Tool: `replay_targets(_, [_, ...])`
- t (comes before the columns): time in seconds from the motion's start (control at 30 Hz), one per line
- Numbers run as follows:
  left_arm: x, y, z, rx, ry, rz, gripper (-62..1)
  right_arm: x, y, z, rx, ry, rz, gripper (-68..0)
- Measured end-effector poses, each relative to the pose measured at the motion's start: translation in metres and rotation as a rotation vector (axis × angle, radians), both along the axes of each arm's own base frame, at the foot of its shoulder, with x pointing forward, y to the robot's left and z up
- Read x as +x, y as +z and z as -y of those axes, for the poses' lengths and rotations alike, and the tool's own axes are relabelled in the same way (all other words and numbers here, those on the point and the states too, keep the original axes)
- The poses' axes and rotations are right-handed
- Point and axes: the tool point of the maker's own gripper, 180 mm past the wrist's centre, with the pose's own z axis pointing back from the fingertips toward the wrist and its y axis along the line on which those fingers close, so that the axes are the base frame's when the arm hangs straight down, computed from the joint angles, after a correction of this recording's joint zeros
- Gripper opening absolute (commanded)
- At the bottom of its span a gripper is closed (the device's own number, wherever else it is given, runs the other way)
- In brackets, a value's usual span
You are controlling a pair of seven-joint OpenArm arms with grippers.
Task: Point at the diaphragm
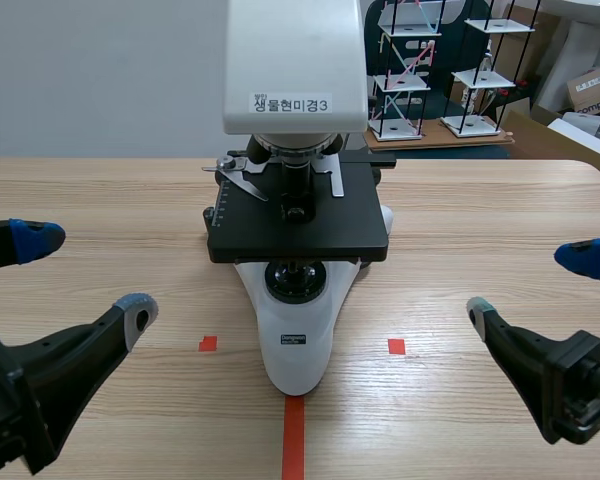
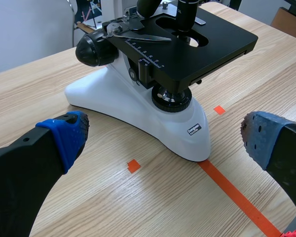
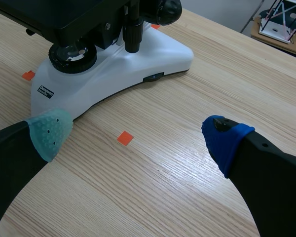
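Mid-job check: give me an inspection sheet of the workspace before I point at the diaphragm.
Surface: wooden table, orange-red tape marks near the front.
Job's things: microscope upright at the middle, black stage over a black ring on the white base; diaphragm visible under the stage.
Clutter: nothing seen.
Grippers: left gripper and right gripper open, raised, either side of the microscope, touching nothing.
Cables: nothing seen.
Surroundings: tiered racks and a cardboard box behind the table.
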Motion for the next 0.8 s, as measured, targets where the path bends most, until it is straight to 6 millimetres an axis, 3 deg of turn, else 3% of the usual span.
replay_targets(0.67, [-0.0003,-0.0031,-0.0018,0.001,0.004,-0.007,1.4,0.0000,0.0001,0.0000,0.000,0.000,0.001,-9.8])
replay_targets(0.7, [-0.0003,-0.0029,-0.0018,0.000,0.004,-0.006,-1.5,0.0000,0.0001,0.0000,0.000,0.000,0.001,-9.8])
replay_targets(0.8, [0.0006,0.0024,-0.0020,-0.021,0.006,0.021,-19.0,0.0000,0.0001,0.0000,0.000,0.000,0.001,-9.7])
